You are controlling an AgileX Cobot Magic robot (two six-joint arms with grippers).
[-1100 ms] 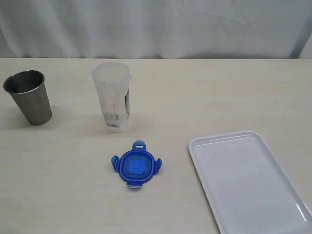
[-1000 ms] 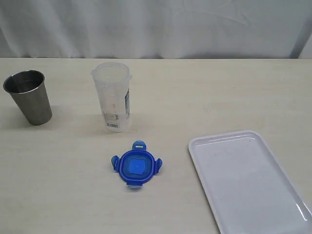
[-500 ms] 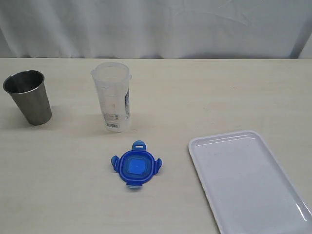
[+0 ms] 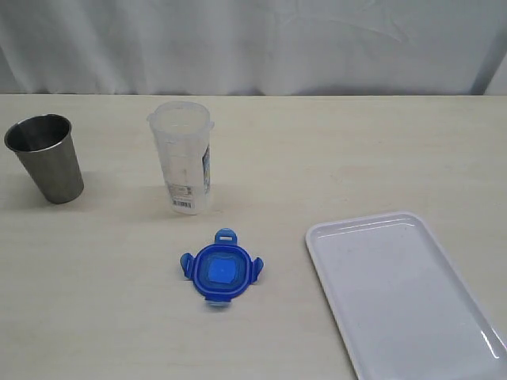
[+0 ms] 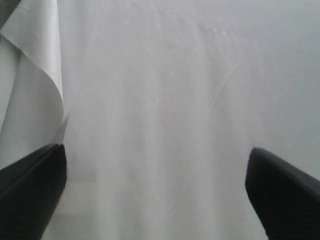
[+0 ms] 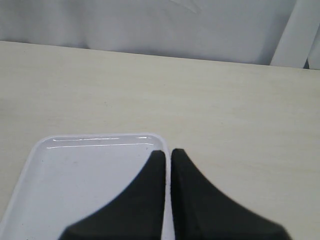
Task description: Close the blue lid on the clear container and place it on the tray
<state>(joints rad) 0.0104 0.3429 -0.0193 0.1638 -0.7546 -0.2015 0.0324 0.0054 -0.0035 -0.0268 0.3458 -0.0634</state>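
The blue lid (image 4: pixel 221 270) lies flat on the table, its four tabs spread out. Behind it the clear container (image 4: pixel 183 157) stands upright and uncovered, a white label near its base. The white tray (image 4: pixel 400 293) lies at the right front, with nothing on it; its far corner (image 6: pixel 90 145) shows in the right wrist view. My right gripper (image 6: pixel 167 154) is shut with nothing in it, over the tray's edge. My left gripper (image 5: pixel 157 165) is open with nothing between its fingers, facing only white cloth. Neither gripper shows in the exterior view.
A grey steel cup (image 4: pixel 46 157) stands at the far left of the table. A white curtain (image 4: pixel 253 43) hangs along the back edge.
Nothing on the table has moved. No earlier wrist frames are given.
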